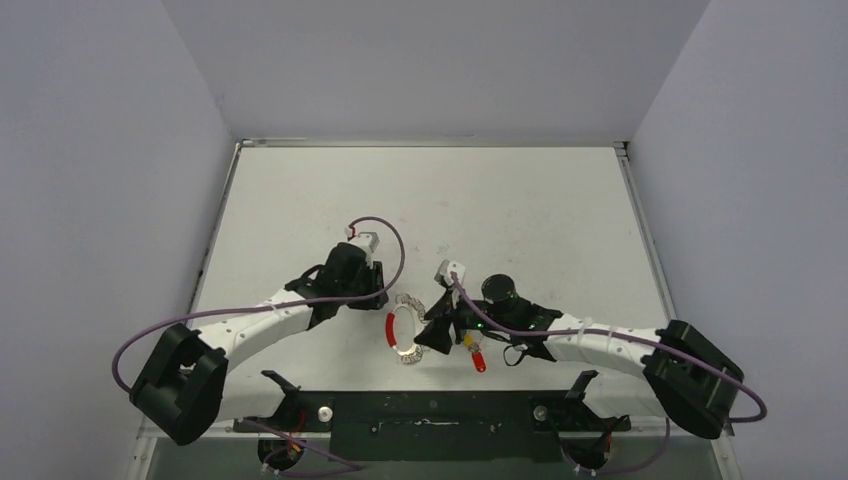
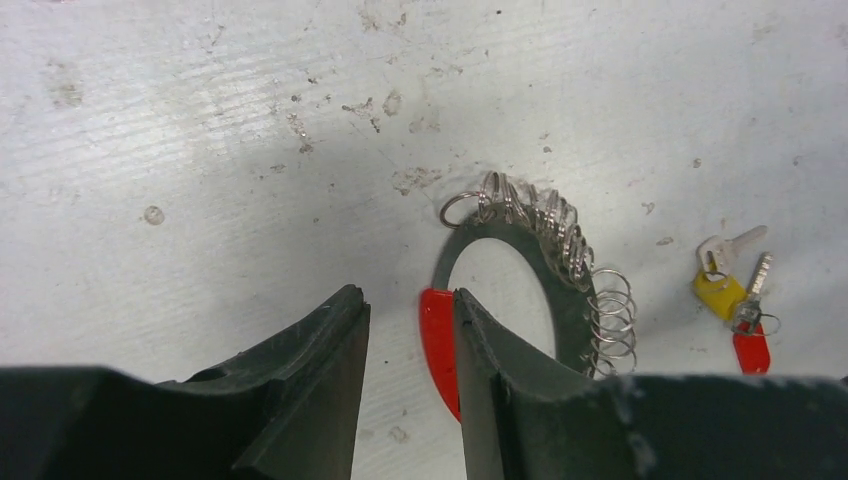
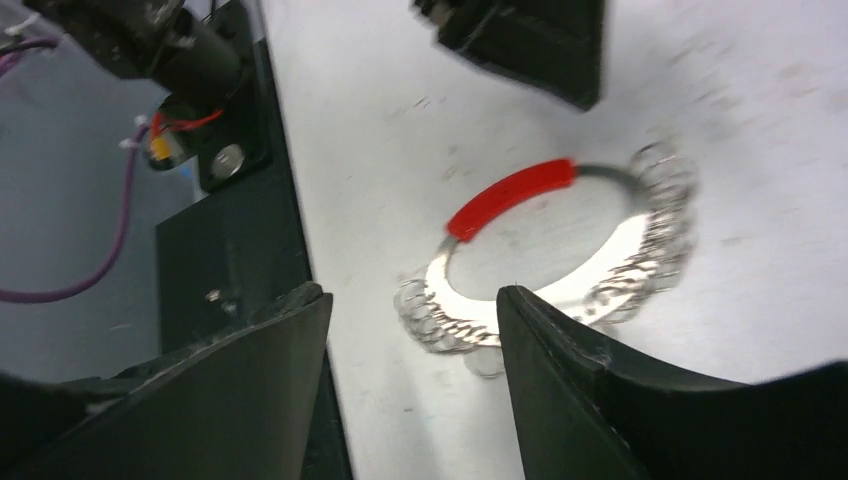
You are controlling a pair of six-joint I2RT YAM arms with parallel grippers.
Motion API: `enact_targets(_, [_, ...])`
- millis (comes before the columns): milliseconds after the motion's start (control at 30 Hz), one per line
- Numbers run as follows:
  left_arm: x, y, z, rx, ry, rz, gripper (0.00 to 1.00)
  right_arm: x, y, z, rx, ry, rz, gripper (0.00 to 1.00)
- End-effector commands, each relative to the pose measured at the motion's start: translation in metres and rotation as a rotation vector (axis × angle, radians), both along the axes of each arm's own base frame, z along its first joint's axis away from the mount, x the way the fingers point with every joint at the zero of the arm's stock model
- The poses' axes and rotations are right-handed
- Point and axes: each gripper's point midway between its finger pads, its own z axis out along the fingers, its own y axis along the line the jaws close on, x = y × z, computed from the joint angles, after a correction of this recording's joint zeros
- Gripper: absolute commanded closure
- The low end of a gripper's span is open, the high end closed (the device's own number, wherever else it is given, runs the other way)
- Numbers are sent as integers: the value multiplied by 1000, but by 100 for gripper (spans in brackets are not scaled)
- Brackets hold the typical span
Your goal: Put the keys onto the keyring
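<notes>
Left gripper (image 1: 382, 298) and right gripper (image 1: 428, 338), from above, flank the silvery coiled-wire keyring (image 1: 404, 330), small yellow- and red-headed silver keys (image 1: 474, 350) lying just right of the right one; left wrist: jaws apart, red sleeve (image 2: 437, 340) between them; right wrist: jaws apart, keyring straight ahead.

The left arm (image 1: 262, 325) is extended from the lower left of the frame toward the centre, and the right arm (image 1: 600, 340) from the lower right. The left claw (image 2: 405, 300) is held with its jaws parted. The right claw (image 3: 412, 300) is spread wider.
</notes>
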Motion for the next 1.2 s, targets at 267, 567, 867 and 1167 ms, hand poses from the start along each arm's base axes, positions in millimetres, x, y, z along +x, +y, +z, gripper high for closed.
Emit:
enact_targets(267, [-40, -3, 13, -287, 22, 117, 64, 66, -43, 18, -52, -99, -164, 31])
enact_targets(567, [-50, -9, -12, -301, 105, 124, 66, 43, -28, -24, -78, 72, -121, 37])
enact_targets(867, [-24, -26, -12, -263, 52, 41, 79, 8, 2, -59, -146, 150, -16, 43])
enact_targets(1167, [-8, -15, -6, -97, 16, -17, 76, -4, 28, -14, 37, 101, 32, 43])
